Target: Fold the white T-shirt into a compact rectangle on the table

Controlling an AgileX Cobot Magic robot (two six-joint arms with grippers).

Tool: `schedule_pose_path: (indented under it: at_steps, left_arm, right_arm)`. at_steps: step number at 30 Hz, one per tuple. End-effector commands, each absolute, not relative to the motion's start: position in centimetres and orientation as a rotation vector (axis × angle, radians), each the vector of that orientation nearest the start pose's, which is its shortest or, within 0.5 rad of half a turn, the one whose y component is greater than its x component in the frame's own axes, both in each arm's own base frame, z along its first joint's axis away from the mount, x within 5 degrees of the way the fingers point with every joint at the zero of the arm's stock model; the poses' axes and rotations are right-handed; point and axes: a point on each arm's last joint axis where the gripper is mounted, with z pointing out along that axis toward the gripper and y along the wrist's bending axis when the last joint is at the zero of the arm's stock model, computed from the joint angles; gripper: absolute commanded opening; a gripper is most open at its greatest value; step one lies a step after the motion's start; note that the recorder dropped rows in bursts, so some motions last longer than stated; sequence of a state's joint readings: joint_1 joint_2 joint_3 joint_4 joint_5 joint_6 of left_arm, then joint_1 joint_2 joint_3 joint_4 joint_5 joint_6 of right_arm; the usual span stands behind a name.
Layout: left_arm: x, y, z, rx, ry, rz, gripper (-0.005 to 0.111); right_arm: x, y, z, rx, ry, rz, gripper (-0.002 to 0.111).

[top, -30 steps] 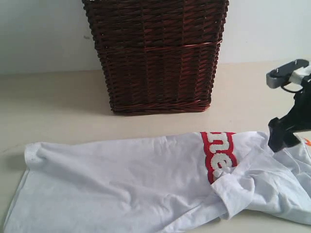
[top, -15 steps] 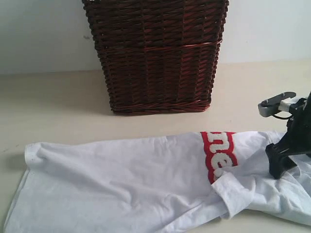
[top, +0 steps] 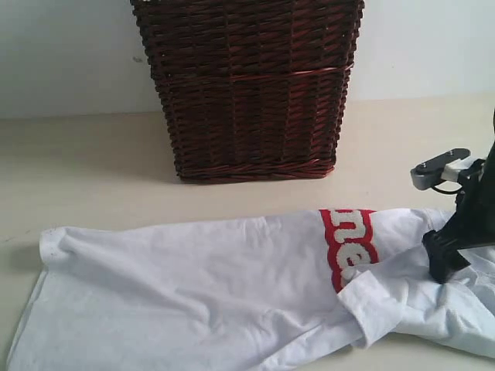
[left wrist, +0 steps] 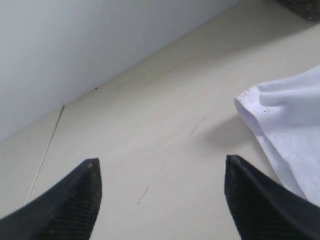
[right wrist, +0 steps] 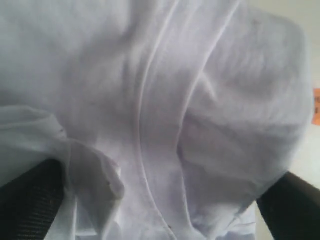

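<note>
Two grippers, two different postures. The right gripper [right wrist: 160,212] is low on the bunched end of the white T-shirt [top: 224,286], its jaws spread as wide as they go with rumpled cloth and a seam lying between the fingertips. Nothing is pinched yet, and the stance looks like a setup for gathering that fold. The left gripper [left wrist: 167,200] hovers over bare table [top: 93,162] just beside the shirt's opposite edge, jaws partly apart and holding nothing, probably waiting to take that corner. The shirt itself lies lengthwise across the near part of the table in front of the wicker basket [top: 247,85], apart from it. It is fairly smooth toward the left arm's side and crumpled toward the right, where a sleeve [top: 371,301] flops over part of the red lettering [top: 348,243]. An orange tag [right wrist: 316,106] peeks out at the edge of the right wrist view (so the collar is likely nearby). The basket's interior is out of sight, so I cannot tell whether anything is in it.
</note>
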State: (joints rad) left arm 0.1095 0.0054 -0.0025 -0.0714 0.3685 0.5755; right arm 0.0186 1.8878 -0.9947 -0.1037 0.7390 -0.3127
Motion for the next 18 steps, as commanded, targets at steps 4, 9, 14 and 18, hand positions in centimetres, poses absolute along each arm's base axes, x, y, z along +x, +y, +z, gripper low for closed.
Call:
schedule_pose_path:
  at_steps: [4, 9, 14, 18]
  left_arm:
    - [5.3, 0.3, 18.0, 0.389, 1.826, 0.403, 0.067]
    - [5.3, 0.3, 18.0, 0.389, 1.826, 0.403, 0.067]
    - [5.3, 0.3, 18.0, 0.389, 1.826, 0.403, 0.067]
    - [5.3, 0.3, 18.0, 0.389, 1.826, 0.403, 0.067]
  right_arm:
    - [31.5, 0.1, 10.8, -0.547, 3.126, -0.029, 0.083]
    - [31.3, 0.2, 10.3, -0.564, 3.161, 0.009, 0.008]
    - [30.8, 0.2, 10.4, -0.656, 3.193, 0.028, 0.0]
    - [30.3, -1.5, 10.8, -0.67, 3.24, 0.022, 0.0]
